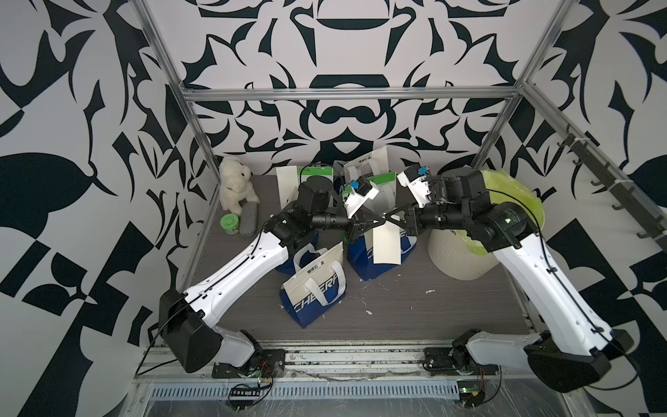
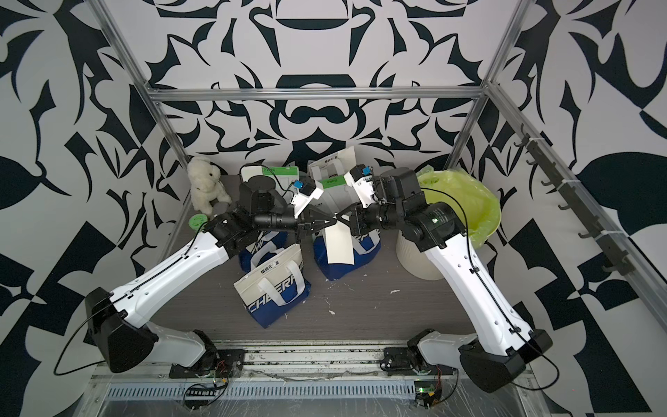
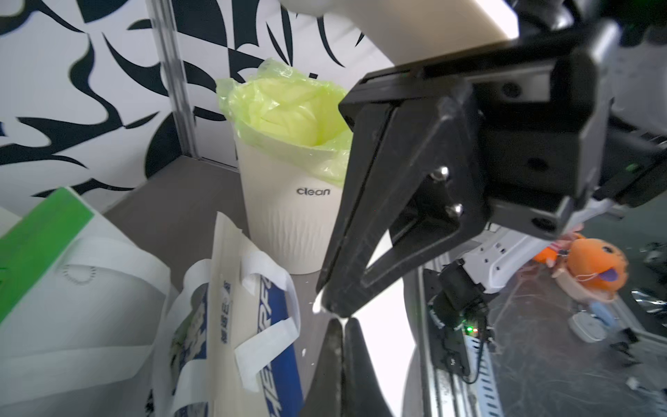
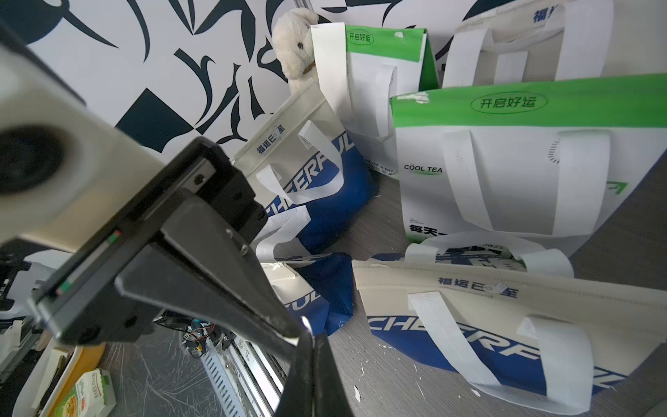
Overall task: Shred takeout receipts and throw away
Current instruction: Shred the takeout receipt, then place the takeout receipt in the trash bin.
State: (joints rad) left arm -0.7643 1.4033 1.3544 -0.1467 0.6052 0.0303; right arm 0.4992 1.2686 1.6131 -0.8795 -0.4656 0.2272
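Note:
One cream takeout receipt [image 1: 388,245] hangs over a blue-and-white bag [image 1: 375,265] at mid-table, seen in both top views. My left gripper [image 1: 387,217] and right gripper [image 1: 382,220] meet tip to tip at its upper edge, both shut on it. The left wrist view has my left gripper [image 3: 343,326] closed on the white sheet [image 3: 382,343], with the right fingers [image 3: 357,260] just above. My right gripper [image 4: 312,339] is closed in its wrist view, a paper sliver at the tips. Two more receipts [image 1: 287,184] [image 1: 379,159] stand by the back bags.
A white bin [image 1: 465,252] with a yellow-green liner [image 1: 512,195] stands at the right. Another blue-and-white bag [image 1: 314,285] lies in front, and green-and-white bags [image 1: 384,186] stand behind. A plush toy [image 1: 236,184], green tin [image 1: 230,224] and grey case [image 1: 249,218] sit at the left. Paper scraps [image 1: 368,312] dot the table.

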